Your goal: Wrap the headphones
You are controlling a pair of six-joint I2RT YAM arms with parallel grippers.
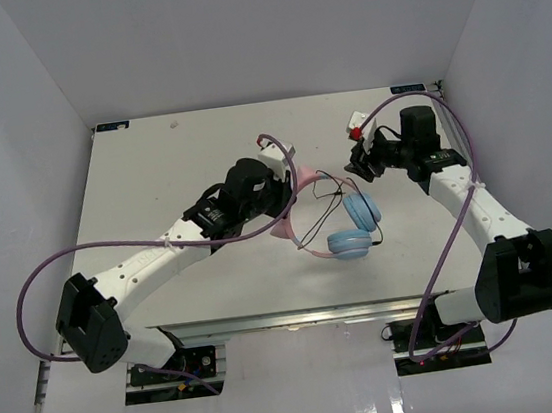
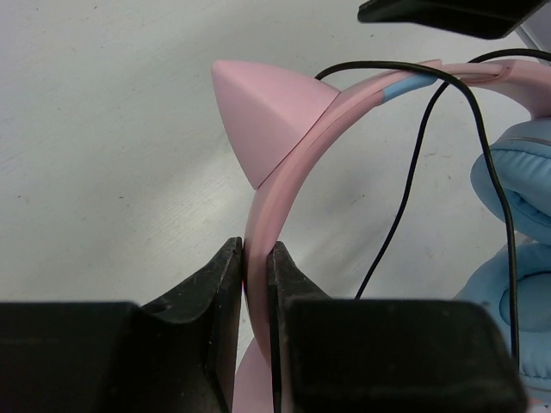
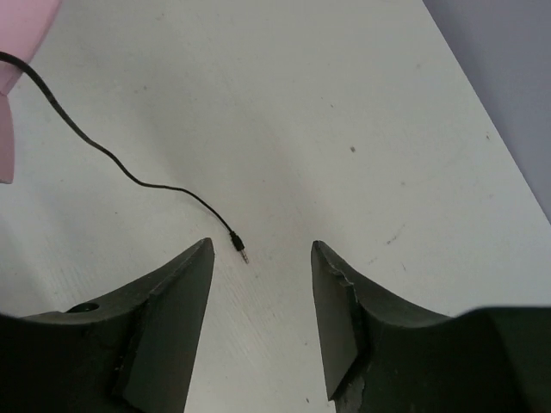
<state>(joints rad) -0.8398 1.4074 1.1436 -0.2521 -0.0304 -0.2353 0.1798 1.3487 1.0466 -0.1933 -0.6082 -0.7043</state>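
Headphones (image 1: 349,242) seem light w/ stiff band (image 2: 293,172) clamped in left gripper (image 2: 256,275); limp cable (image 3: 129,176) needs pinch nr plug (image 3: 240,249), right gripper (image 3: 263,258) fingers apart.

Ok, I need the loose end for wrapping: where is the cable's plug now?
In the right wrist view the plug hangs in the air, framed between the fingertips of the open right gripper.
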